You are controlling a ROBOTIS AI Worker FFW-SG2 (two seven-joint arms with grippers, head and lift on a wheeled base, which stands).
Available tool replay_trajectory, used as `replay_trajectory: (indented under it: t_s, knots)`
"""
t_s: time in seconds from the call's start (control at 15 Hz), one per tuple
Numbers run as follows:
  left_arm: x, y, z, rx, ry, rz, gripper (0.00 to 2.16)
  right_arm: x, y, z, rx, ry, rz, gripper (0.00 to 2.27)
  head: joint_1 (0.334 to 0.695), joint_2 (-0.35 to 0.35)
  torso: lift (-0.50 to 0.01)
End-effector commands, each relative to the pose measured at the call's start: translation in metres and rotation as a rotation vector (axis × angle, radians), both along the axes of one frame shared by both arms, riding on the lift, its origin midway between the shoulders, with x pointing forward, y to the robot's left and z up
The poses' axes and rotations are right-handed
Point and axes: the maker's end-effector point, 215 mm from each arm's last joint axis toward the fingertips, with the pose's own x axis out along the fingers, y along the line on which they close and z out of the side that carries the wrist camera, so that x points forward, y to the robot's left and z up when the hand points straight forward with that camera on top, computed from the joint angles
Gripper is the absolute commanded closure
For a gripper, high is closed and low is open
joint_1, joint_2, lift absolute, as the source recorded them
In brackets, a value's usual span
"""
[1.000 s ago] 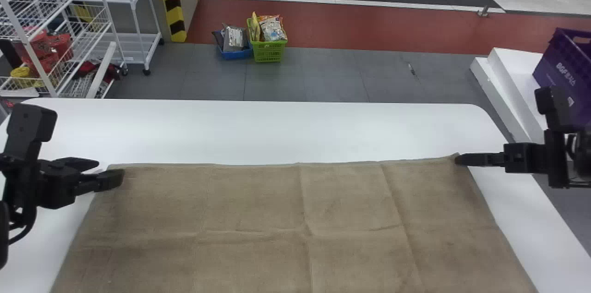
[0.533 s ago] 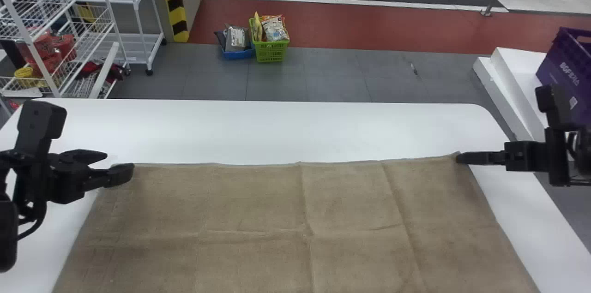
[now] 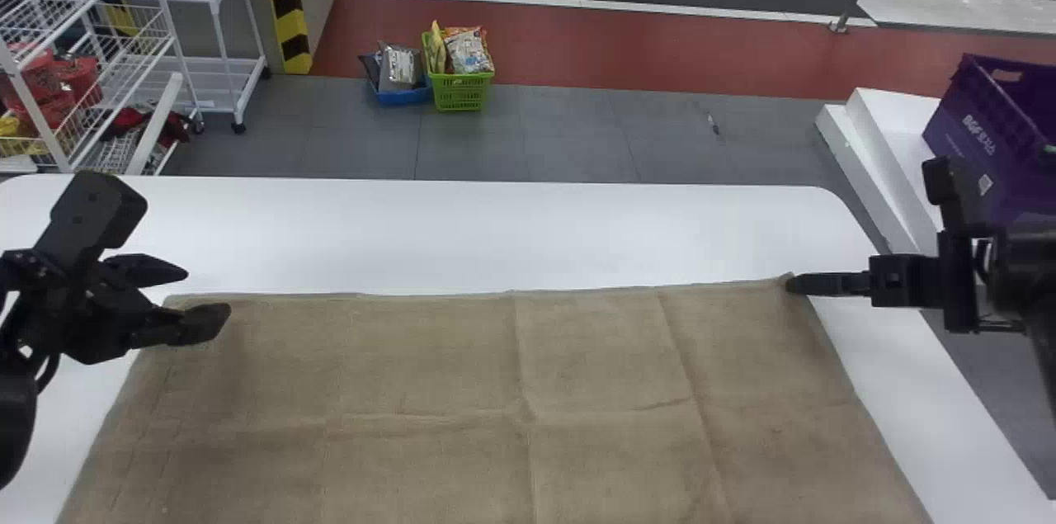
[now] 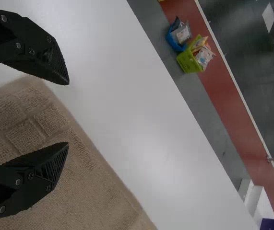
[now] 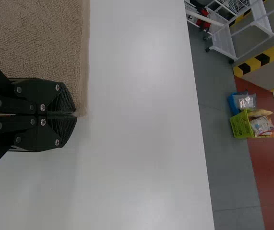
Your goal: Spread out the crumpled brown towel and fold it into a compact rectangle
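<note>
The brown towel lies spread out nearly flat on the white table, with a few creases and its far edge almost straight. At its far left corner my left gripper is open, one finger over the towel. In the left wrist view the fingers of the left gripper stand wide apart around the towel's corner. My right gripper is at the far right corner. The right wrist view shows the right gripper closed on that corner of the towel.
The white table extends beyond the towel's far edge. Past it on the floor are a green basket and a blue basket with packets. A wire rack stands at the back left, a purple crate at the right.
My left gripper has shifted a little at the towel's left corner and its wrist has tilted. The head view has swung slightly right. The right gripper has kept its hold on the corner.
</note>
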Motion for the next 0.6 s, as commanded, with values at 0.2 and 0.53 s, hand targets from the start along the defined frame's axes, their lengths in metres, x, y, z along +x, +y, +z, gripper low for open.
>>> replay_trajectory:
  t_s: [0.2,0.53]
  knots:
    - [0.004,0.017,0.003,0.041,0.038,0.009,0.47,-0.001,0.000,-0.002,0.002,-0.001,0.000,1.24,0.695,-0.123,-0.127]
    - [0.001,0.012,-0.011,0.058,0.094,-0.019,0.48,0.000,0.000,-0.001,0.001,-0.004,0.001,1.24,0.695,-0.116,-0.127]
